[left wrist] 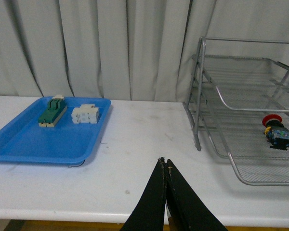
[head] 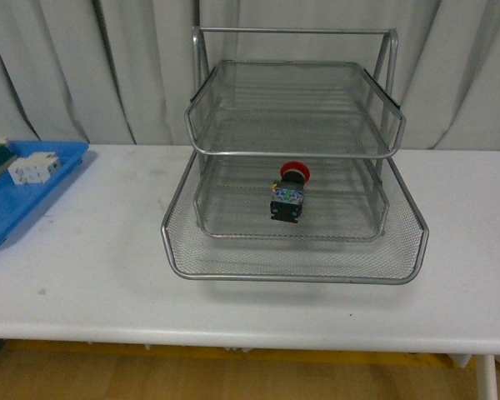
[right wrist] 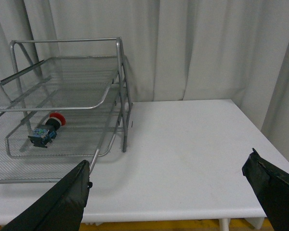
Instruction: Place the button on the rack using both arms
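The silver wire-mesh rack (head: 233, 268) stands at the middle of the white table. The red-capped button (head: 289, 193) lies on its side in the rack's lower tray, and it also shows in the left wrist view (left wrist: 275, 131) and the right wrist view (right wrist: 47, 130). Neither arm appears in the front view. My left gripper (left wrist: 164, 161) is shut with nothing in it, above bare table to the left of the rack (left wrist: 216, 101). My right gripper (right wrist: 169, 161) is wide open and empty, to the right of the rack (right wrist: 62, 103), over the table's near edge.
A flat blue tray (head: 42, 187) lies at the table's left end and holds a white terminal block (head: 32, 167) and a green-and-beige block (left wrist: 52, 111). Grey curtains hang behind the table. The table's front edge (head: 250, 337) runs close below the rack.
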You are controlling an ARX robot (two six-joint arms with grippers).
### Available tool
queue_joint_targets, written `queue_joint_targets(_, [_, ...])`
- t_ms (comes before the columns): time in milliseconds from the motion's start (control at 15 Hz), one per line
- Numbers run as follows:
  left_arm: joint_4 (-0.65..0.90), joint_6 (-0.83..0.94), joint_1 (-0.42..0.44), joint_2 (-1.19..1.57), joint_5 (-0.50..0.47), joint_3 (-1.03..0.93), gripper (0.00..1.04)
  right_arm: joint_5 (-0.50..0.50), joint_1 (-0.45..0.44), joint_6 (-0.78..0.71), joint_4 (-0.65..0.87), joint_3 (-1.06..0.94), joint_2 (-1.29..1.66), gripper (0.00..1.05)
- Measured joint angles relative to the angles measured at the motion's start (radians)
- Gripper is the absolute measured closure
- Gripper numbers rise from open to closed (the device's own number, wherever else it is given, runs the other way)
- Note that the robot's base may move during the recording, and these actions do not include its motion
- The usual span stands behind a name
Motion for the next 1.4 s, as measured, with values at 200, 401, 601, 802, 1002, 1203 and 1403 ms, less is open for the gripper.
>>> queue_joint_targets(200, [0.0,0.0,0.0,0.0,0.0,0.0,0.84,0.0,0.0,0.0,0.0,0.0,0.0,0.06])
queue_joint_targets(401, [0.0,0.0,0.0,0.0,0.0,0.0,0.49,0.0,0.0,0.0,0.0,0.0,0.0,0.06])
queue_joint_targets(601, [0.0,0.0,0.0,0.0,0.0,0.0,0.17,-0.001,0.0,0.0,0.002,0.0,0.0,0.06])
queue_joint_targets(802, [0.0,0.003,0.0,0.0,0.0,0.0,0.07,-0.08,-0.066,-0.011,0.461,0.045,0.412,0.06])
queue_joint_targets(1002, [0.0,0.003,0.0,0.0,0.0,0.0,0.07,-0.071,0.026,0.046,0.721,0.309,0.96,0.06])
queue_joint_targets(1203, [0.0,0.003,0.0,0.0,0.0,0.0,0.07,-0.04,0.163,0.163,0.491,0.658,1.45,0.07])
queue_joint_targets(1403, [0.0,0.003,0.0,0.0,0.0,0.0,0.07,-0.061,0.249,0.211,0.31,0.859,1.604,0.31])
